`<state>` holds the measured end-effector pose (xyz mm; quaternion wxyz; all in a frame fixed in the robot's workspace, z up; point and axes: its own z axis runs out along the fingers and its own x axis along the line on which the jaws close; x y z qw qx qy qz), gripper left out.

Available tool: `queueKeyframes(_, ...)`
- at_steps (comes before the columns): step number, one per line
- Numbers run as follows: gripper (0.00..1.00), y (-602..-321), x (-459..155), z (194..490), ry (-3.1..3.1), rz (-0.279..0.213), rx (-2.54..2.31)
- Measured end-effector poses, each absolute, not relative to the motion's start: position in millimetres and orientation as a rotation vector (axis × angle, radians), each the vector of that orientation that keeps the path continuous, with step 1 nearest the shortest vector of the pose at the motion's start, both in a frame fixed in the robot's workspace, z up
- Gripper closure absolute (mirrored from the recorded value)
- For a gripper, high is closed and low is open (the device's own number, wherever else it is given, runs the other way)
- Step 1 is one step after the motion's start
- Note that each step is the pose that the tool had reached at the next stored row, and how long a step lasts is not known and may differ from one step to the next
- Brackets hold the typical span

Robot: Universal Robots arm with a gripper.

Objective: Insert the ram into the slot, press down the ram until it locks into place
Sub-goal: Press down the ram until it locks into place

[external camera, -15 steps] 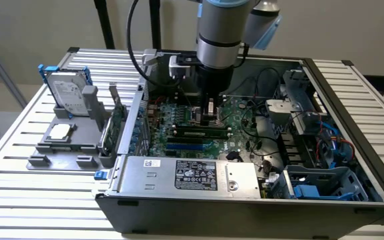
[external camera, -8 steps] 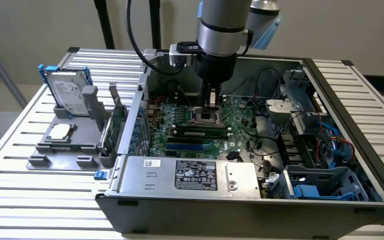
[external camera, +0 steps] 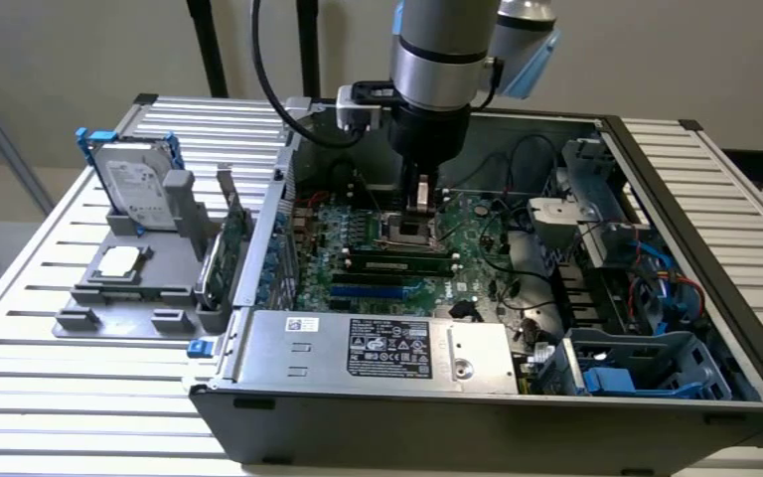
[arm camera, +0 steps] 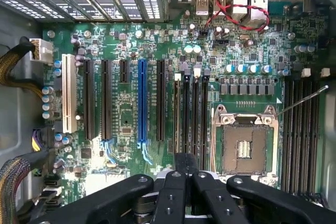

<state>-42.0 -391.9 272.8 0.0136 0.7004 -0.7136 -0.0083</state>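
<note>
Exterior view: your hand (external camera: 424,206) hovers low over the motherboard (external camera: 355,283).
Ram (external camera: 401,261): seated among black slots.
Hand state: fingers together, holding nothing you can see.
Edges: case wall (external camera: 282,189) near.

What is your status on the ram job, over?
Gripper hovering over the motherboard. Ram sits along the slots, apart from gripper; locked or not, cannot tell. Cables beside, none across.

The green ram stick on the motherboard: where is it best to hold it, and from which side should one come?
Probably take the ram at the middle of its upper long edge, coming straight down and pinching across its two flat faces. It seems to stand on edge among black sockets, so only the top looks free.
</note>
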Motion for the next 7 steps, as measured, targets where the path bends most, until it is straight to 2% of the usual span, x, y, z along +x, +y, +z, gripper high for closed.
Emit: queueKeyframes(7,0.89,-392.1,-42.0,274.3,-2.226,-0.034,2.185)
